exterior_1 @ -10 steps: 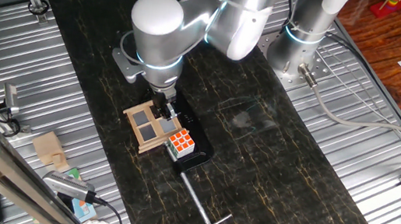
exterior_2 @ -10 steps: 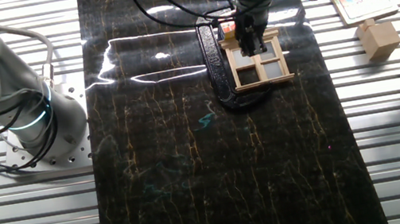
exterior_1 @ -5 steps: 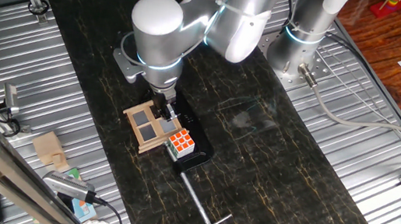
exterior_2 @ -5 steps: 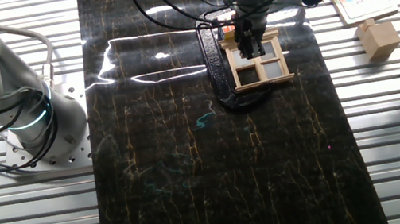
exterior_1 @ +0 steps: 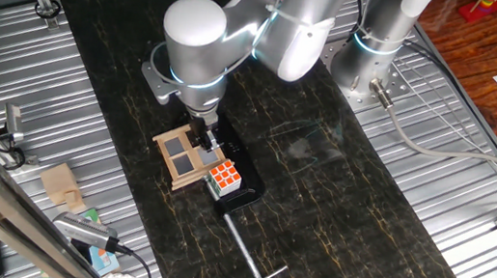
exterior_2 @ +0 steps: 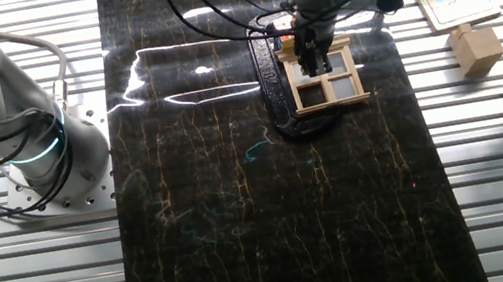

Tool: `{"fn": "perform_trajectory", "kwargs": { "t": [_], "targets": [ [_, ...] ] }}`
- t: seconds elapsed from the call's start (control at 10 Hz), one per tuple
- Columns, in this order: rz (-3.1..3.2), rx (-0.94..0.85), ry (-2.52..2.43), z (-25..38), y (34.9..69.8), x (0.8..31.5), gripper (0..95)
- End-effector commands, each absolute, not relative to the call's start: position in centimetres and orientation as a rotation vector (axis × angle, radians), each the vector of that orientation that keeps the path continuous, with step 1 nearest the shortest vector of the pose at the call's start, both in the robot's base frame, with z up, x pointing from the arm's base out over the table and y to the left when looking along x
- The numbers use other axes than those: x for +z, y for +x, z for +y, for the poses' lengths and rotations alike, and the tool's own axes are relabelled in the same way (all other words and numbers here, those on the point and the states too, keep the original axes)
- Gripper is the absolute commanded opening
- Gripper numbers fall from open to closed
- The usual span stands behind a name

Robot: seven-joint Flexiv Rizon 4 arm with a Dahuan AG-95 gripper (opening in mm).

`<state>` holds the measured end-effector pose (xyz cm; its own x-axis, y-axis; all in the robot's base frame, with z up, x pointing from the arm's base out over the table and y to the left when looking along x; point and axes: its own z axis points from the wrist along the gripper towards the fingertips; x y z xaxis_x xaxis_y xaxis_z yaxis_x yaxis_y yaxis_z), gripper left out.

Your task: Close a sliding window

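Farthest to the left of the tool, in one fixed view, a small wooden block lies on the ribbed metal surface beside the dark marbled counter. Just left of and beneath the tool sits the sliding window, a light-wood frame with grey panes, lying flat on a large black clamp. The tool points straight down onto the window's far edge, its fingers at the wooden frame; whether they are clenched on it or released cannot be told at this size. Just right of the tool and touching the window's corner stands a multicoloured puzzle cube. Below and right of the tool, a metal T-shaped rod lies on the counter.

In the other fixed view the tool meets the window at its top middle bar.
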<state>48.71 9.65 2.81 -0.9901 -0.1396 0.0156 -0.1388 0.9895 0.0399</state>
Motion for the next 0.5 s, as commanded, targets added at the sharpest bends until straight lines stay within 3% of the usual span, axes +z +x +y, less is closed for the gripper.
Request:
{"fn": "perform_trajectory", "kwargs": {
  "t": [0.1,0.5],
  "targets": [
    [-3.114,-0.059,0.218,9.5,48.68,2.97,0.0],
    [-3.111,-0.058,0.214,9.47,48.67,2.98,0.0]
  ]
}}
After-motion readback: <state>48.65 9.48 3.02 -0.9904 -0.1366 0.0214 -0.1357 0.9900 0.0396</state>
